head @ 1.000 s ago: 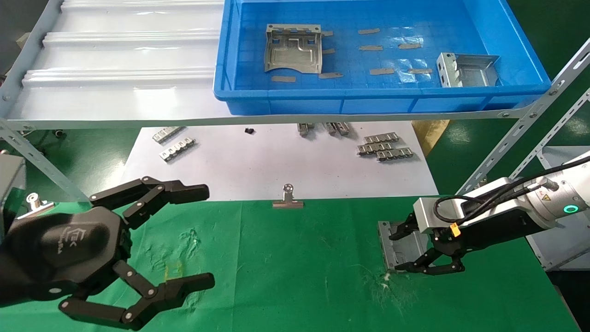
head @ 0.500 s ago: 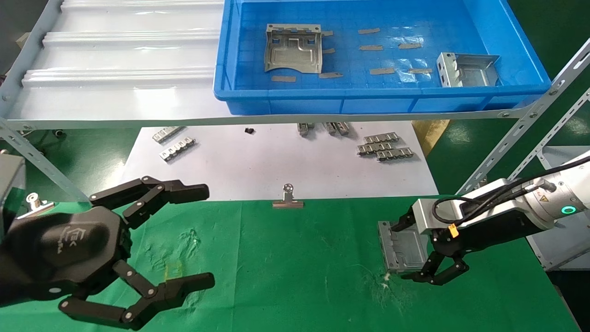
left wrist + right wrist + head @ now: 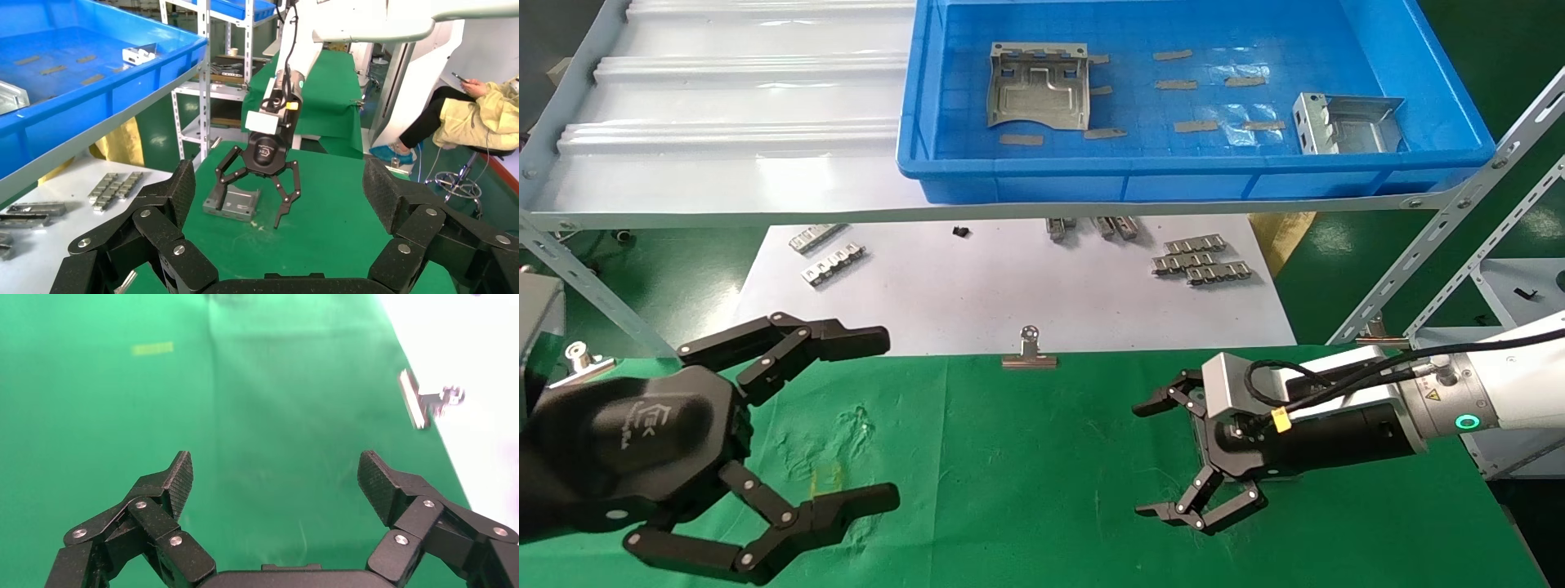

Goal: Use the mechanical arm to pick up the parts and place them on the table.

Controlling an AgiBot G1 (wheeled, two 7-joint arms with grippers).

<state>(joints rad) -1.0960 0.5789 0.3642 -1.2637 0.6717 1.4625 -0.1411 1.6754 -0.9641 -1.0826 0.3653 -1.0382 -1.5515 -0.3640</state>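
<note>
One grey stamped part lies flat on the green cloth table. My right gripper hovers just above it, open and empty. In the left wrist view the right gripper has one finger over the part and the other beside it. In the head view the right wrist hides most of this part. Two more parts lie in the blue tray, one at its left and one at its right. My left gripper is open and empty at the near left. The right wrist view shows only cloth between its open fingers.
The blue tray sits on a shelf above the table's far side, with slanted metal struts at the right. Ridged strips lie on the white sheet. A binder clip lies at the cloth's edge. A yellow mark is near my left gripper.
My right gripper opened wide, let go of the part and shifted left over the cloth. The part stays flat on the table. The left arm has not moved.
</note>
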